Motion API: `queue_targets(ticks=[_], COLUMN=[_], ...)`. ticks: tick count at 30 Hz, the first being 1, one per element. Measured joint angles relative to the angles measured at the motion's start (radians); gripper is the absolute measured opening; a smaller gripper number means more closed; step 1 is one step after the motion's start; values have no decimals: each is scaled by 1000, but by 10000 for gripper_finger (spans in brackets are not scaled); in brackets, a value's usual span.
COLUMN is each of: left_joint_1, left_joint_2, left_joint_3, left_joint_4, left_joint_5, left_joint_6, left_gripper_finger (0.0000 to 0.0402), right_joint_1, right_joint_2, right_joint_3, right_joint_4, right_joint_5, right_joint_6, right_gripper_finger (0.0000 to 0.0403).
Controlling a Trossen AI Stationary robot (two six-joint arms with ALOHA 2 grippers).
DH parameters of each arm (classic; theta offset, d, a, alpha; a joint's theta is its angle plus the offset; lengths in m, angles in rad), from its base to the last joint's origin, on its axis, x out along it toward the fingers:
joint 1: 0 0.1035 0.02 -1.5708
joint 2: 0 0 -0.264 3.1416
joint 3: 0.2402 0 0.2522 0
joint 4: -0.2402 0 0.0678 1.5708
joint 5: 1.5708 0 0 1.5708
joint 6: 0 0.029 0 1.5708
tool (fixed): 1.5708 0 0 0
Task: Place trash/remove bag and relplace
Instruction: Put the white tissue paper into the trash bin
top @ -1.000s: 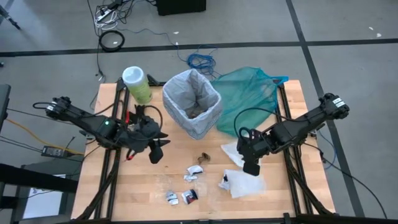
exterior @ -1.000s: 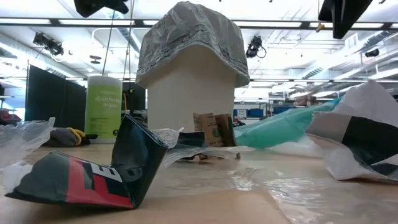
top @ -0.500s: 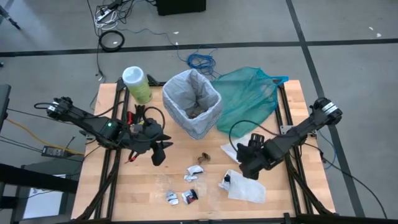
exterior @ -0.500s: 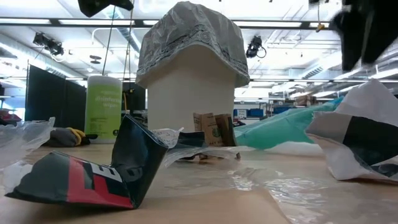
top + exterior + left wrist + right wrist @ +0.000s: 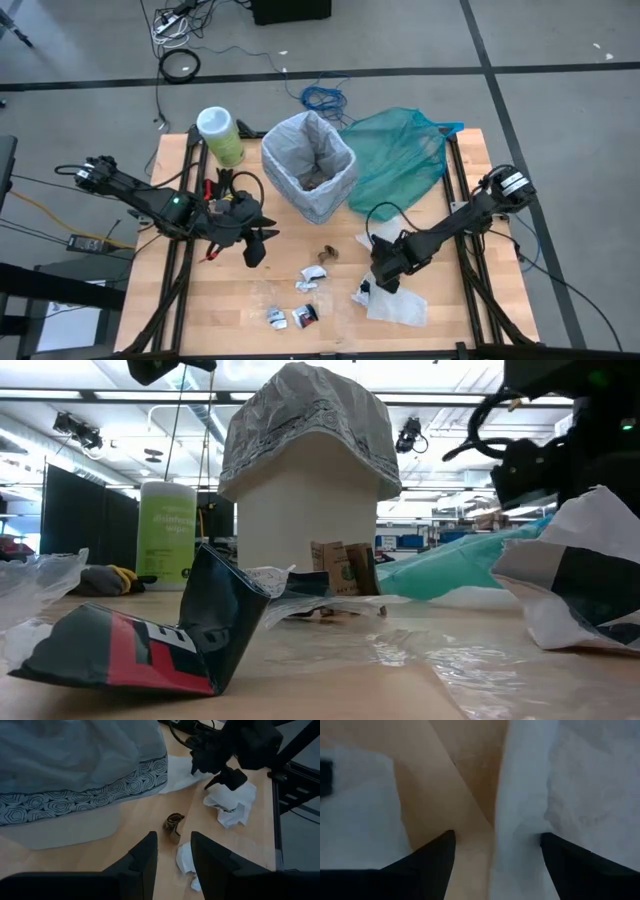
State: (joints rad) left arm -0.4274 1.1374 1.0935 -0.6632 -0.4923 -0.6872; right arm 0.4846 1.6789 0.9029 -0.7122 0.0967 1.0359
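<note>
Right end effector [image 5: 383, 283] low over the bench [image 5: 200, 330], its fingers spread wide on either side of the edge of a white crumpled paper [image 5: 397, 302] that lies right of the bench's middle; nothing is clamped between them. Left end effector [image 5: 253, 243] hangs above the left half of the bench, fingers [image 5: 145, 857] a narrow gap apart and empty.

The bin [image 5: 309, 166] stands at the middle of the far edge, lined with the pale grey bag [image 5: 283, 150], whose rim carries a dark geometric border; some scraps already lie inside. The teal-green bag [image 5: 400, 150] is spread just beside the bin toward the far right corner. The remaining trash lies near the middle of the near half: a brown wad [image 5: 327, 254], white scraps [image 5: 314, 274] and dark shiny wrappers [image 5: 305, 316].

Risks, as judged from this pose: the paper is thin and lies flat, so the fingers may close on only a corner and lose it on the way to the bin, or scrape the bench and push the sheet aside; a wide carry could brush the teal-green bag or tug the liner off the rim.

A green canister [image 5: 220, 135] stands at the far left corner; its label shows the word 'wipes'. A red-and-black wrapper [image 5: 150, 635] in the low view shows part of a large white letter, not legible as a word.
</note>
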Motion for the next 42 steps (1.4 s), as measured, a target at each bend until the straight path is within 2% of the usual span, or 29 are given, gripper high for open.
queue_targets(ticks=[3, 5, 7, 9, 17, 23, 27, 32, 36, 42], left_joint_1=[0, 0, 0, 0, 0, 0, 0, 0, 0, 0], left_joint_2=[0, 0, 0, 0, 0, 0, 0, 0, 0, 0], left_joint_3=[0, 0, 0, 0, 0, 0, 0, 0, 0, 0], left_joint_4=[0, -1, -2, -3, -4, -4, -4, -4, -2, -1], left_joint_5=[0, 0, 0, 0, 0, 0, -1, -19, -27, -27], left_joint_6=[0, 1, 4, 5, 5, 5, 5, 6, 6, 6], left_gripper_finger=[126, 126, 126, 126, 126, 126, 126, 126, 126, 126], right_joint_1=[-15, -24, -37, -52, -111, -136, -145, -218, -343, -567], right_joint_2=[-8, -11, -20, -33, -176, -326, -381, -352, -277, -140], right_joint_3=[-24, -21, -18, -13, 128, 314, 478, 721, 888, 1011], right_joint_4=[32, 33, 38, 31, -30, -63, -62, -59, -59, -61], right_joint_5=[-38, -48, -65, -77, -56, -41, -48, -12, -3, -47], right_joint_6=[13, 5, -12, -30, -91, -154, -245, -438, -596, -743], right_gripper_finger=[212, 144, 59, 18, 1, 0, 0, 0, 0, 0])
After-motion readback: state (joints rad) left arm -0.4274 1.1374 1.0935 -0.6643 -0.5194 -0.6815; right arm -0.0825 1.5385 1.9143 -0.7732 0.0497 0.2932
